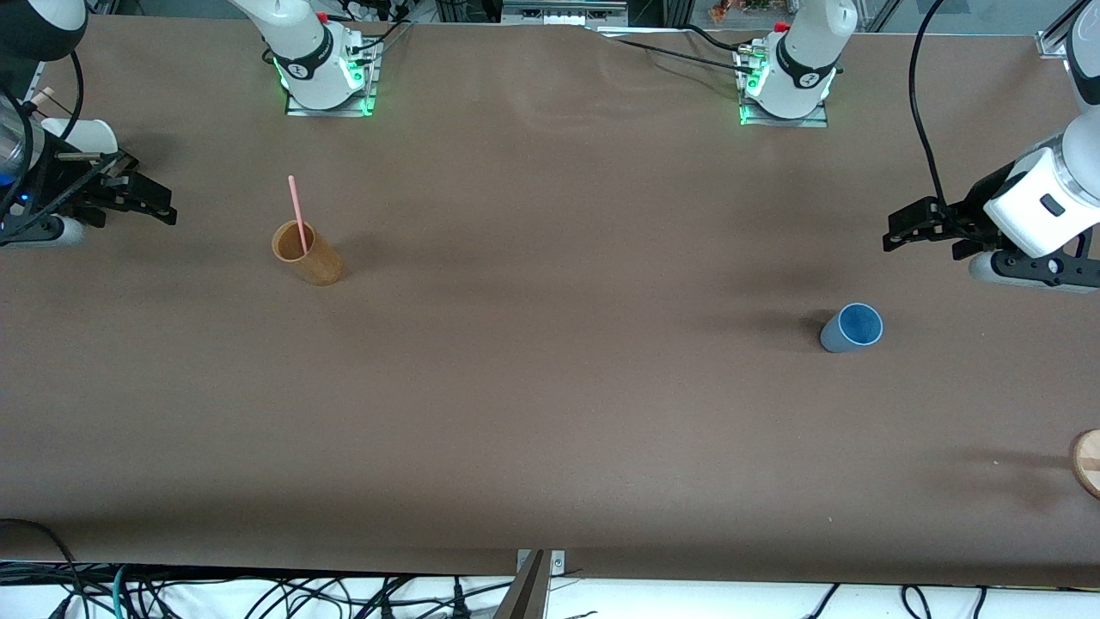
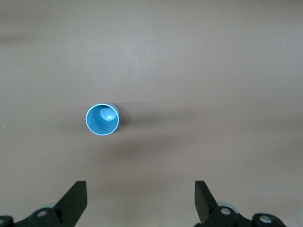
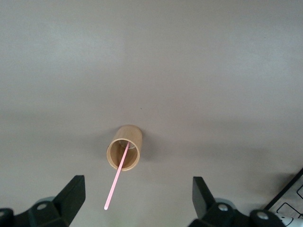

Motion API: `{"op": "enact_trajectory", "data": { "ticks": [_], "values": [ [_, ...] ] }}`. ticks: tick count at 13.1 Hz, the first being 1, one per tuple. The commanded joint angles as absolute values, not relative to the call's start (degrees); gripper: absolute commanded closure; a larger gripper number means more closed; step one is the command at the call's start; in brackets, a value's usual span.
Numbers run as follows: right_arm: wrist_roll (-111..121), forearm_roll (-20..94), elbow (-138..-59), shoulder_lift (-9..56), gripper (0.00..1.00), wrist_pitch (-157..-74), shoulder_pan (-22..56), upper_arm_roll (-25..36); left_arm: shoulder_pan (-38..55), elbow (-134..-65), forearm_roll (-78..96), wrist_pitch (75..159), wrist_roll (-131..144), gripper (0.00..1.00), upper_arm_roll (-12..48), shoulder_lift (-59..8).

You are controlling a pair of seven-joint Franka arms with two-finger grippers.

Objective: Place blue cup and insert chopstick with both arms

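The blue cup (image 1: pixel 852 328) stands upright on the brown table toward the left arm's end; it also shows in the left wrist view (image 2: pixel 102 119), empty. The pink chopstick (image 1: pixel 297 213) leans inside a taller tan-brown cup (image 1: pixel 307 252) toward the right arm's end; both show in the right wrist view, the chopstick (image 3: pixel 117 177) sticking out of the brown cup (image 3: pixel 124 147). My left gripper (image 1: pixel 894 232) (image 2: pixel 140 198) is open and empty, up over the table beside the blue cup. My right gripper (image 1: pixel 163 205) (image 3: pixel 138 196) is open and empty, up beside the brown cup.
A white part of the right arm shows at the table's end. A round wooden piece (image 1: pixel 1087 462) lies at the table's edge at the left arm's end. The two lit bases (image 1: pixel 322 69) (image 1: pixel 786 82) stand along the table's top edge.
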State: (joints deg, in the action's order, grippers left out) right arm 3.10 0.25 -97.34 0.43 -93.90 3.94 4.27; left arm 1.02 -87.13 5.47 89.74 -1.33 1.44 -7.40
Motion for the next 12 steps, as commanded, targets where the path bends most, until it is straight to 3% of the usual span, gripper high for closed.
{"op": "enact_trajectory", "data": {
  "ticks": [1, 12],
  "values": [
    [3.43, 0.88, -96.68, 0.35, 0.00, -92.81, 3.69, 4.04, 1.05, -86.40, 5.98, 89.12, -1.32, 0.00, 1.41, -7.73],
    [3.34, 1.41, -96.42, 0.61, 0.00, -92.81, 3.43, 4.04, 1.06, -86.31, 5.98, 89.12, -1.49, 0.00, 1.32, -7.73]
  ]
}}
